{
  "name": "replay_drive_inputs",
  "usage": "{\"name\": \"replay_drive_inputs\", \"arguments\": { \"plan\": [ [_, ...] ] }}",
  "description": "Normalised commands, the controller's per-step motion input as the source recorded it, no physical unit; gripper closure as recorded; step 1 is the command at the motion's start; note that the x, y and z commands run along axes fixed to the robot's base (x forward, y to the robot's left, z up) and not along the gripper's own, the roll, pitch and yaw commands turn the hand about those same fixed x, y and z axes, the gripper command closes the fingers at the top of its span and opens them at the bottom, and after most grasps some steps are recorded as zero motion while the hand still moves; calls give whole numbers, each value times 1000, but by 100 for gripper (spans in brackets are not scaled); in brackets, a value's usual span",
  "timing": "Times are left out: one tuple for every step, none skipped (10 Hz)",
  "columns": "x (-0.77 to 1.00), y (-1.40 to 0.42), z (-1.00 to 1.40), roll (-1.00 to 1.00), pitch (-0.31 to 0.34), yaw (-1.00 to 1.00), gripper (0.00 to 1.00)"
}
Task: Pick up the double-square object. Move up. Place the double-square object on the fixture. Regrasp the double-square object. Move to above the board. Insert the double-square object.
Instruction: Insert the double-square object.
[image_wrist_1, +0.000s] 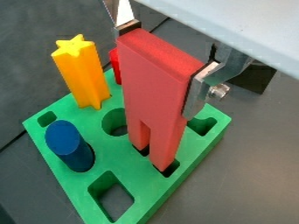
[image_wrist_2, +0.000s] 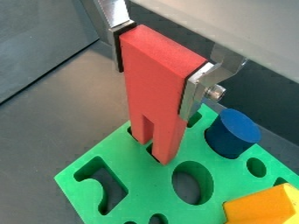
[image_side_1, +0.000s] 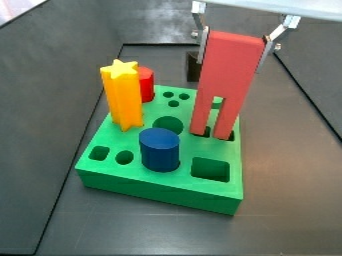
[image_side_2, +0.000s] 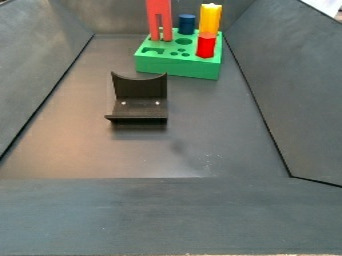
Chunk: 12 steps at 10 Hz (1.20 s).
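Closest to my wrist cameras is the red double-square object (image_wrist_1: 158, 92), held upright with its notched end down just at the mouths of the slots in the green board (image_wrist_1: 122, 188). In both wrist views the two legs of the notch reach just to the holes, so I judge the insertion is only about to begin.

The gripper (image_wrist_2: 162, 57) sits at the top of the block, its silver fingers (image_wrist_2: 208, 80) pressed against opposite faces, so it is clamped on the block. Holding it by the upper end keeps the fingers clear of the board and the neighbouring pieces.

Around it on the board I see a yellow star prism (image_wrist_1: 82, 70) and a red cylinder (image_side_1: 144, 82) standing in their own holes, and a blue cylinder (image_side_1: 160, 150) near the front edge in a side view. None touches my block.

The fixture (image_side_2: 138, 98) sits on the dark floor well apart from the board, with nothing in it, which suits a regrasp already behind me.
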Motion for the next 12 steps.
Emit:
{"name": "replay_drive_inputs", "arguments": {
  "plan": [
    [117, -77, -189, -66, -26, -20, 100],
    [103, -37, -243, -24, -16, -54, 100],
    [114, -34, -286, 0, -10, -86, 100],
    [40, -26, -386, 0, -17, -94, 100],
    [111, 0, -426, 6, 0, -191, 100],
    [129, 0, -420, 40, 0, -266, 100],
    [31, 0, -511, 33, 0, -217, 100],
    [-86, 0, -637, 1, -123, -34, 100],
    [-263, -34, -683, 56, -229, 60, 100],
    [-403, -120, -640, 119, -300, 211, 100],
    [-360, -126, -511, 141, -274, 163, 100],
    [-340, -86, -443, 147, -263, 126, 100]
  ]
}}
